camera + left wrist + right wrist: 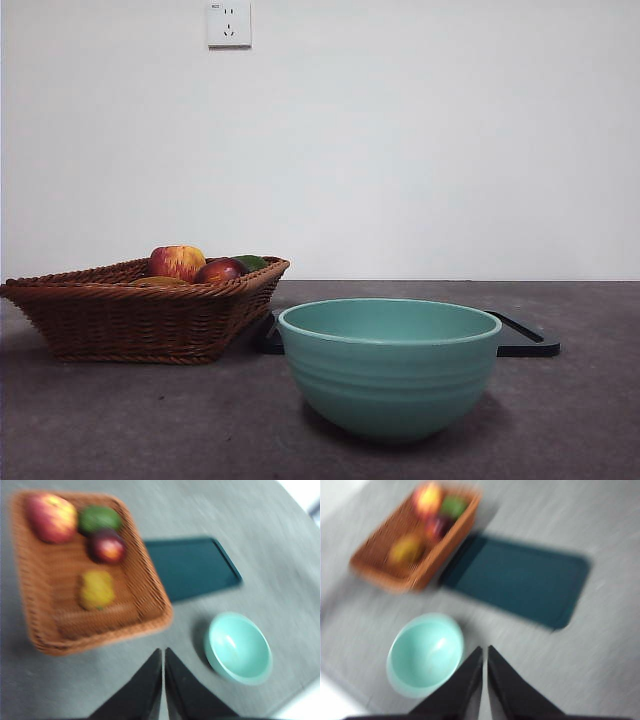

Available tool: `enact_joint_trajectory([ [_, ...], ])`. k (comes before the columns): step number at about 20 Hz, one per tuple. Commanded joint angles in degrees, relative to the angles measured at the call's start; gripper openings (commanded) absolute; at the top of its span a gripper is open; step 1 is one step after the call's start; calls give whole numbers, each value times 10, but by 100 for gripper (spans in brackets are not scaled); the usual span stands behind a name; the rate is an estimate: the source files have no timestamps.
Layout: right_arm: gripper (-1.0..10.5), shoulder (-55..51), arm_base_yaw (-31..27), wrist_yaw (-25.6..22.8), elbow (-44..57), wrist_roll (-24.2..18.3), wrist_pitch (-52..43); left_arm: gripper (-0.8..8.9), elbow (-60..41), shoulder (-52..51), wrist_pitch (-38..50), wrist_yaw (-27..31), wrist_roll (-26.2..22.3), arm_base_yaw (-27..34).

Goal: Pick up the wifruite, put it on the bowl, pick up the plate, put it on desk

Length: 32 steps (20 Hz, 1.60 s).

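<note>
Nearest the front camera, the bowl (390, 368) is sitting at lower centre, teal ceramic, ribbed on its side, empty as far as the wrist views are showing. Behind it a flat dark tray (525, 340) is lying on the grey matte desk (120, 420). At left, the woven brown basket (130, 320) is holding an apple (177, 262), a dark red fruit (220, 270), a green fruit (251, 262) and a small oval piece, the likely wifruite (97, 589), though blur is rendering it yellowish.

Both arms are hovering high. The left pincer (163, 652) is closed and empty, with the wifruite just beyond the basket's near wall; the right pincer (484, 650), also closed and empty, is hanging nearer the bowl. The left arm looks better placed, reaching forward and down.
</note>
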<state>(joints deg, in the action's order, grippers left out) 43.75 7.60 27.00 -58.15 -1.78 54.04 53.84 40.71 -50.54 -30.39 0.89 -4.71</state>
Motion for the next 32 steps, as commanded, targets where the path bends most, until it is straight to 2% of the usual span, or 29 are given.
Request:
enact_joint_trajectory([
  [1,6,17,31,2,-17,-35,23,10,20,14,-17,-16,-30,-22],
  [4,6,26,67,2,-17,-38,35,10,20,19,-28,-18,-33,-43],
  [8,7,26,81,2,-17,-34,35,28,20,19,-26,-17,-33,-45],
  [10,60,26,81,2,-17,-31,35,160,20,19,-26,-17,-32,-45],
  [12,291,26,81,2,-17,-27,35,364,20,19,-26,-17,-30,-45],
  [13,394,26,81,2,-17,-27,35,436,20,19,-26,-17,-28,-45],
  [14,424,26,81,2,-17,-27,35,472,20,19,-26,-17,-28,-45],
  [21,424,26,81,2,-17,-19,35,469,20,27,-7,-7,-11,-47],
  [23,424,26,81,2,-17,-18,35,469,29,43,0,14,-8,-49],
  [29,424,26,81,1,-17,-19,34,463,113,168,22,76,-17,-91],
  [32,424,26,81,1,-17,-19,34,458,158,257,24,125,-34,-120],
])
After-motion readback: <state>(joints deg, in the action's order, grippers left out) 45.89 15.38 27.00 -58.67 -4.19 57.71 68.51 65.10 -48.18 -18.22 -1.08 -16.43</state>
